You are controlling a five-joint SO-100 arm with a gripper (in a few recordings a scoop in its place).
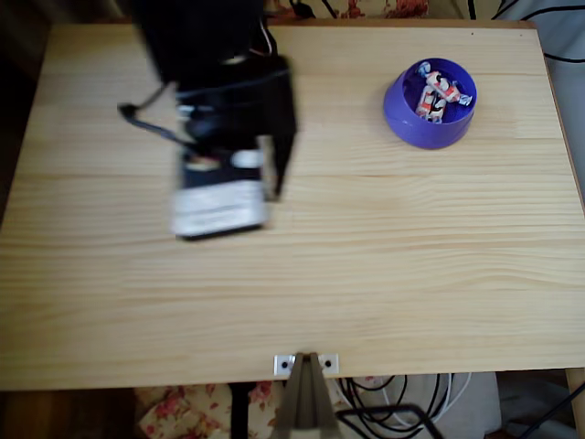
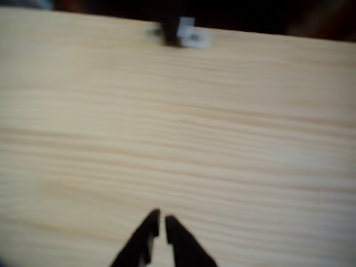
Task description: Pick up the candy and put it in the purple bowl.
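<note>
The small twist-wrapped candies, red-and-white in crinkly film, are lying inside the round shiny purple plastic bowl, well off to one side of the black jaws. They look feather-light, slippery and squashy, best pinched across the middle. The jaws are hanging almost closed, holding nothing, over the bare pale pine counter, in soft daylight.

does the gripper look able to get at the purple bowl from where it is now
Probably yes. In the overhead view the purple bowl sits open-topped at the upper right with bare table between it and the gripper. Nothing stands in the way; the jaws look nearly closed in the wrist view and hold nothing.
</note>
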